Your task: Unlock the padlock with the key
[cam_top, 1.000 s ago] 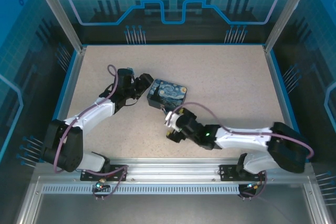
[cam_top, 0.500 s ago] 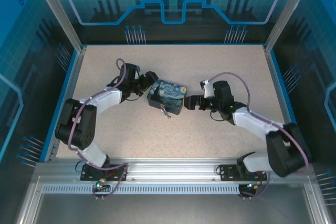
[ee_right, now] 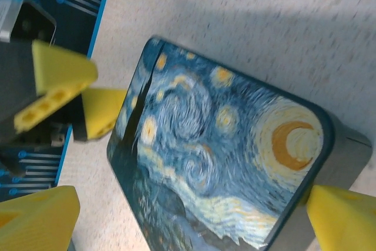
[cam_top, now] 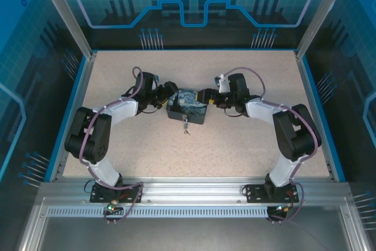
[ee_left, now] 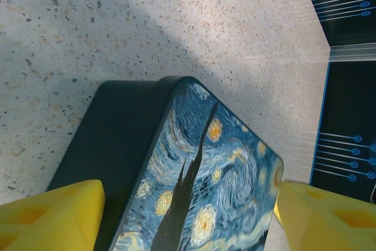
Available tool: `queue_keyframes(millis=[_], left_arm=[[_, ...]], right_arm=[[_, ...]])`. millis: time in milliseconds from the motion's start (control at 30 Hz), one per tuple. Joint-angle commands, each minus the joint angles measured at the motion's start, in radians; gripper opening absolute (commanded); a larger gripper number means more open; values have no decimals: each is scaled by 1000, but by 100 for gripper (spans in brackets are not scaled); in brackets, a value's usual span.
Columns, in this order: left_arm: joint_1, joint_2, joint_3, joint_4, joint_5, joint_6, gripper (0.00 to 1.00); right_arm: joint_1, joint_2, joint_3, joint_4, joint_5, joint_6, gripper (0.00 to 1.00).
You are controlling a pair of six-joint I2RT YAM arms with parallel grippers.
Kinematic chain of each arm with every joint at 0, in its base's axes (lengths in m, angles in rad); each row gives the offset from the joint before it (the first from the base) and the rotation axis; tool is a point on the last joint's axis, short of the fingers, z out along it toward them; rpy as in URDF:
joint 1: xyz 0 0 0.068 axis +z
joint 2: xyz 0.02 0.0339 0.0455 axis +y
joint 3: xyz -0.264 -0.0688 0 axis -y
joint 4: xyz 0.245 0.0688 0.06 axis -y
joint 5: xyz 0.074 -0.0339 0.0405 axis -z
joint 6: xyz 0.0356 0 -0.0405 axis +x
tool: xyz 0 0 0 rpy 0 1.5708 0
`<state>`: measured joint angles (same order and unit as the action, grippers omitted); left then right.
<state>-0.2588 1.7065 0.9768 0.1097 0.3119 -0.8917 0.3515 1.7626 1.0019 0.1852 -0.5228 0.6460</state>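
We see a speckled beige table [cam_top: 252, 145] with a starry-night painted box [cam_top: 187, 105] lying on it, and a tiny padlock [cam_top: 185, 125] at the box's near edge.

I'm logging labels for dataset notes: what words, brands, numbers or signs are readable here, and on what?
None can be read.
The painted box lid carries only a starry-night picture, no lettering.
The padlock is too small to show any marking.
The back panel has a gear emblem and circuit lines, no words.
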Motion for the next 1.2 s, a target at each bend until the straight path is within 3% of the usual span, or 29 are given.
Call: queue_keyframes(millis=[0,133,233,467,600,800,967,1167], left_arm=[[-47,-7,-28,34,80,-41,79],[-80,-26,-64,57,75,-74,79],[-89,-48,-92,69,53,-85,80],[-65,-171,-120,3,-49,-27,83],[-53,-250,-122,-35,-105,20,83],[-53,-320,-144,-48,-139,45,82],[-53,-364,-201,-17,-142,19,82],[-53,-386,-232,-1,-134,11,83]], right_arm=[[2,68,117,-41,-54,-33,100],[-8,181,242,-60,-89,-49,100],[-20,228,313,-135,-33,-99,98],[-114,24,105,-93,151,-167,100],[-133,-115,-58,-71,123,-177,96],[-47,-170,-289,111,-16,47,74],[53,-162,-412,288,78,293,64],[154,-73,-366,309,169,442,54]])
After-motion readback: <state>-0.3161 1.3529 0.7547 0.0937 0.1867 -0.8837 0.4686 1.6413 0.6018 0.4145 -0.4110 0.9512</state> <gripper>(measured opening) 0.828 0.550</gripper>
